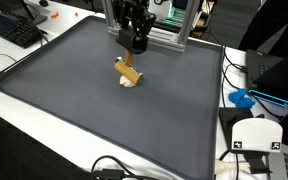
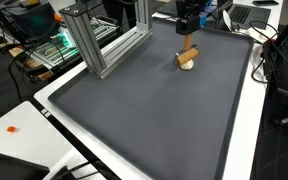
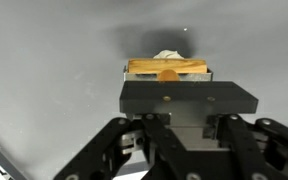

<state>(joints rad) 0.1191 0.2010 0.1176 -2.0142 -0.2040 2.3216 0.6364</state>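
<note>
Gripper (image 1: 136, 47) hangs directly above the wooden tool (image 1: 129, 73), jaws drawn in on its upper end (it tilts). A white piece (image 1: 131, 84) touches the tool's foot, with a grey mat (image 1: 74, 110) beneath.

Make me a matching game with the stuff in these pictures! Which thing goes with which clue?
Things:
1. wooden tool
2. mat
3. gripper
4. keyboard

Clues:
a. lies on the white table, off the mat
b. dark grey and flat
c. light brown and tilted, with a small white thing at its foot
d. black, shut, above the wooden tool

Pairs: 1-c, 2-b, 3-d, 4-a
</note>
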